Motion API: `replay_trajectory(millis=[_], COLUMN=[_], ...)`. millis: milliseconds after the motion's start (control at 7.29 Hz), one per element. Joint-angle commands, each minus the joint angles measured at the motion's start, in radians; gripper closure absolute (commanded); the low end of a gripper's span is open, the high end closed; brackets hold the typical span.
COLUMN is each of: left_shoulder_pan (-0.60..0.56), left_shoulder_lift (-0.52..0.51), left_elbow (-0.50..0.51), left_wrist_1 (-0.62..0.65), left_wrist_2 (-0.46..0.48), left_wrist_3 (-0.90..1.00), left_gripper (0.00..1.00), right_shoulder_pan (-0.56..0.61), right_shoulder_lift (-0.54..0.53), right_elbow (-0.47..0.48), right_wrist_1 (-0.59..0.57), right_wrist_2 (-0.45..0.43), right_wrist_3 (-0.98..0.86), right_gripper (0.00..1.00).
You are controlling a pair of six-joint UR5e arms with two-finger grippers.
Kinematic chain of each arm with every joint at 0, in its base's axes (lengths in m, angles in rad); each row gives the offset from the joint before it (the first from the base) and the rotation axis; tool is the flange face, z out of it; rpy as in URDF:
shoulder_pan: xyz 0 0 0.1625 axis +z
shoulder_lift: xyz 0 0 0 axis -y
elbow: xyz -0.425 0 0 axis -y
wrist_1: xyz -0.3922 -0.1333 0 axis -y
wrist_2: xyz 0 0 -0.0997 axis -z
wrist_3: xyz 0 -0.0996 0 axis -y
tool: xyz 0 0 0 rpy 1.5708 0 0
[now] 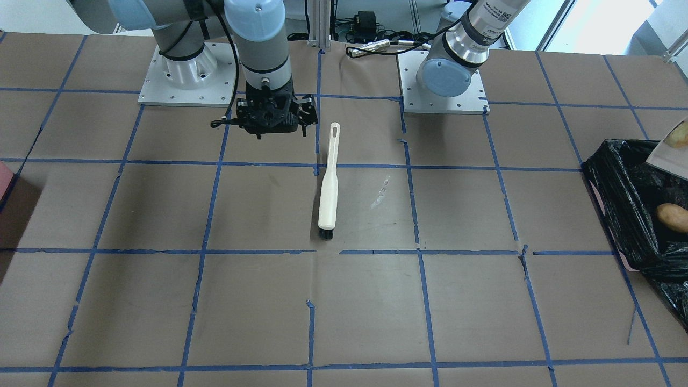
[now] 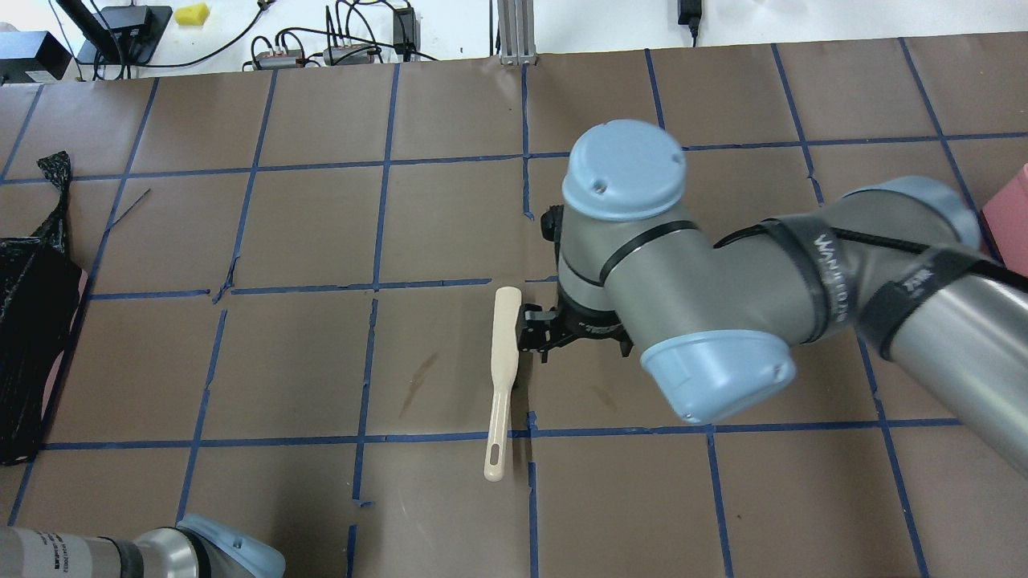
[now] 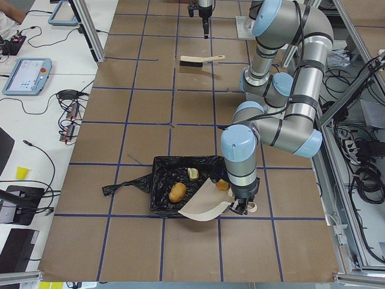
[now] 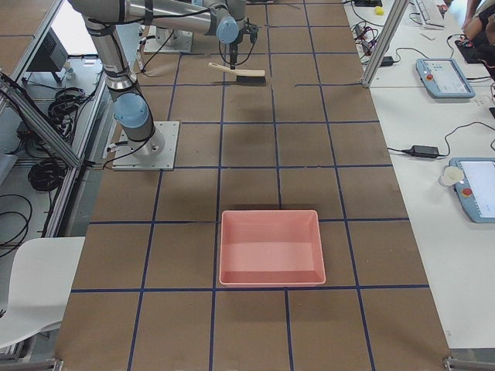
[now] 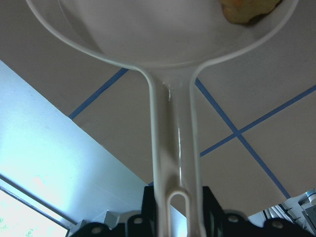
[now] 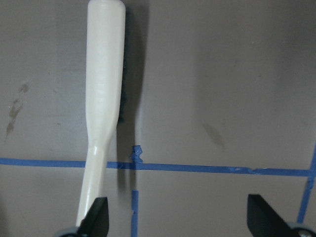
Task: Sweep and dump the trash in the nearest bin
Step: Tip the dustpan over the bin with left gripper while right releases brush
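Note:
My left gripper [image 3: 240, 208] is shut on the handle [image 5: 175, 148] of a cream dustpan [image 3: 204, 201] and holds it tilted over the black-lined bin [image 3: 159, 180]. The tan-orange lump [image 3: 177, 192] lies inside the bin, also seen in the front view [image 1: 673, 216]. A pale chunk [image 3: 192, 173] lies in the bin beside it. One browned piece [image 3: 222, 185] still sits on the dustpan, also in the left wrist view [image 5: 249, 10]. My right gripper [image 6: 180, 219] is open and empty, above the table beside the cream brush [image 1: 328, 188].
The brush [image 2: 502, 377] lies flat on the brown paper, handle toward the robot. A pink tray [image 4: 271, 247] stands on the robot's right side of the table. The bin [image 1: 618, 215] sits at the table's left end.

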Motion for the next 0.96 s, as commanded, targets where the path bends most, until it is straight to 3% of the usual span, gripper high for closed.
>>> replay_trajectory(millis=[0,137,411,685,823], left_shoulder_pan=[-0.086,-0.091,-0.097,-0.114,-0.126], left_shoulder_lift=[0.005,-0.007,0.023,0.060,0.088], left_elbow=[-0.009,-0.014,-0.009,0.006,0.008], left_wrist_1=[0.043,0.049,0.035,0.018,-0.050], left_wrist_2=[0.102,0.161,0.158,0.082,-0.003], left_wrist_3=[-0.020,-0.022,-0.022,-0.020,-0.020], left_gripper=[0.89,0.89,0.90,0.90,0.90], right_shoulder_pan=[-0.174,-0.234,-0.282,-0.347,-0.357], right_shoulder_lift=[-0.150,-0.178,-0.183,-0.180,-0.162], right_elbow=[-0.009,-0.016,-0.056,-0.119,-0.165], right_wrist_1=[0.108,0.120,0.150,0.174,0.223], right_wrist_2=[-0.003,-0.003,-0.003,0.000,0.004], right_wrist_3=[-0.255,-0.318,-0.368,-0.403,-0.402], right_gripper=[0.00,0.00,0.00,0.00,0.00])
